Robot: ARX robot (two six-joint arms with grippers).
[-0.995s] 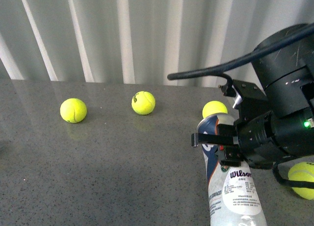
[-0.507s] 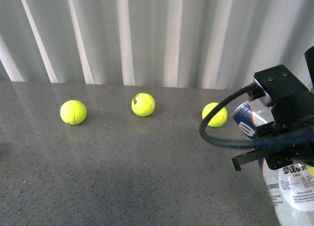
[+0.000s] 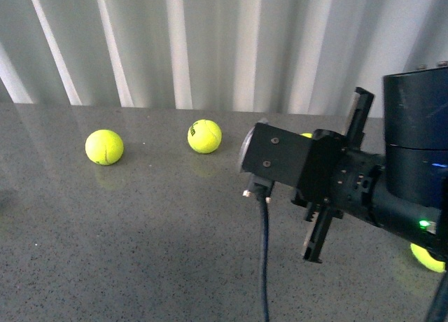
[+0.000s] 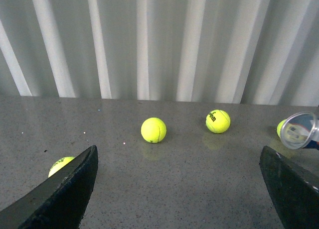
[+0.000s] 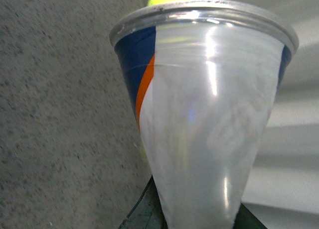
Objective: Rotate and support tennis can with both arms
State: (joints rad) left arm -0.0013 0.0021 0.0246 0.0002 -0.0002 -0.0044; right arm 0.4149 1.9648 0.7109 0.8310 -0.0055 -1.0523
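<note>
tennis can [image 5: 209,114]: clear plastic, blue-orange label; we are failing to make out contents.
right gripper [image 5: 194,216]: black, cropped, pinching it.
left gripper [image 4: 179,157]: black fingers gaping apart.

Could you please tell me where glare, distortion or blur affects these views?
Right wrist view: the clear plastic tennis can looms close, flaring by perspective, with glare streaks; front view: the black right arm mostly hides it; left wrist view: sharp.

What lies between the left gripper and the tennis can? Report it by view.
In the left wrist view, only bare grey table lies between the open left gripper and the tennis can; the tennis balls sit off that stretch.
</note>
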